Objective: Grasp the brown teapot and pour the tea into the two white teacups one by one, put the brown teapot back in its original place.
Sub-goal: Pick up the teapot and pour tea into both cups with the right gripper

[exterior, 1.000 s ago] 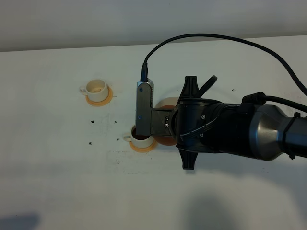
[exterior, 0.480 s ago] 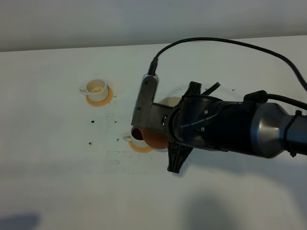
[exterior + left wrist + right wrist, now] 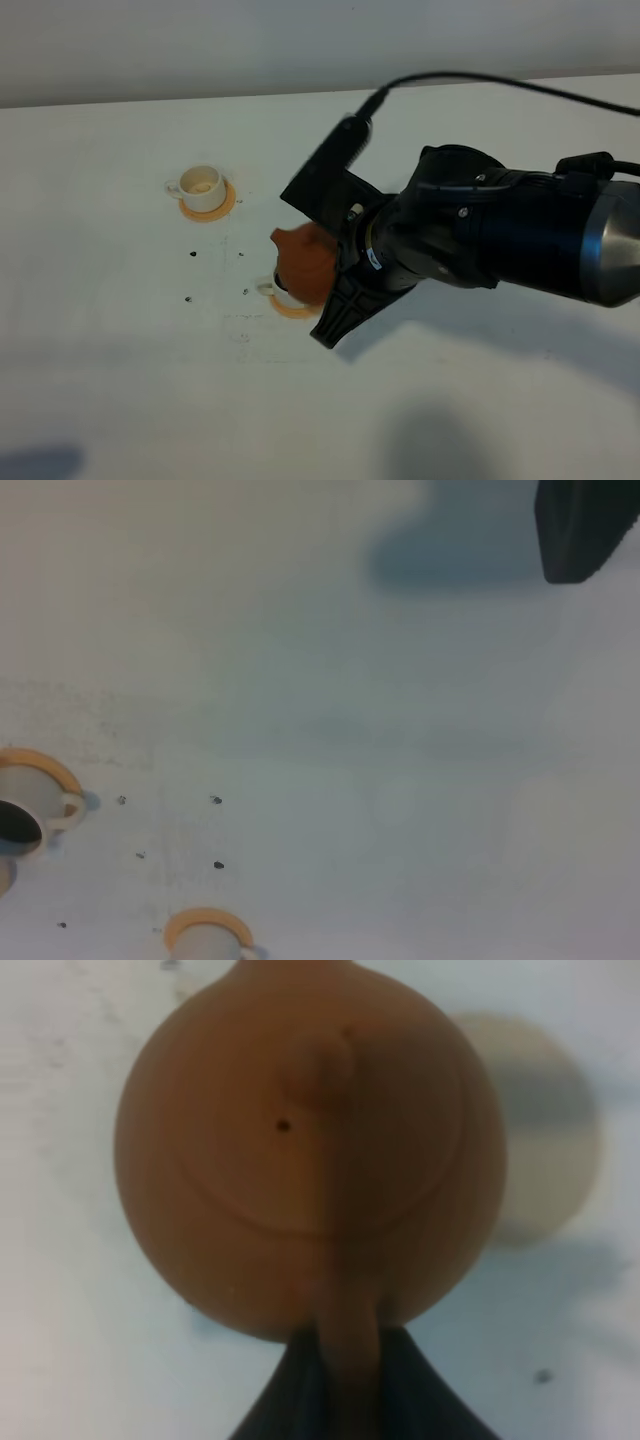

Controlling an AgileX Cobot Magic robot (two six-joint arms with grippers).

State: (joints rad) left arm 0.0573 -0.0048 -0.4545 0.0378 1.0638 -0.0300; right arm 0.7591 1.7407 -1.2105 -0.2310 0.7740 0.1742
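My right gripper (image 3: 345, 1392) is shut on the loop handle of the brown teapot (image 3: 303, 264), which hangs tilted over the nearer white teacup (image 3: 268, 288). Only that cup's handle side and its orange coaster (image 3: 293, 309) show under the pot. The right wrist view looks down on the teapot's (image 3: 310, 1145) knobbed lid, with the pale cream disc (image 3: 545, 1150) on the table beyond it. The farther white teacup (image 3: 203, 187) stands alone on its own coaster, up and to the left. In the left wrist view the nearer teacup (image 3: 35, 798) is dark inside and the farther teacup (image 3: 205, 945) sits at the frame's edge. My left gripper is out of view.
The white table (image 3: 120, 380) carries a few small dark specks (image 3: 192, 254) between the cups. The thick black right arm (image 3: 500, 235) and its cable (image 3: 470, 78) span the right half, covering the cream disc in the high view.
The right arm has swung and rolled, carrying the teapot left off the cream disc and tipping it over the nearer cup. The far cup has not moved.
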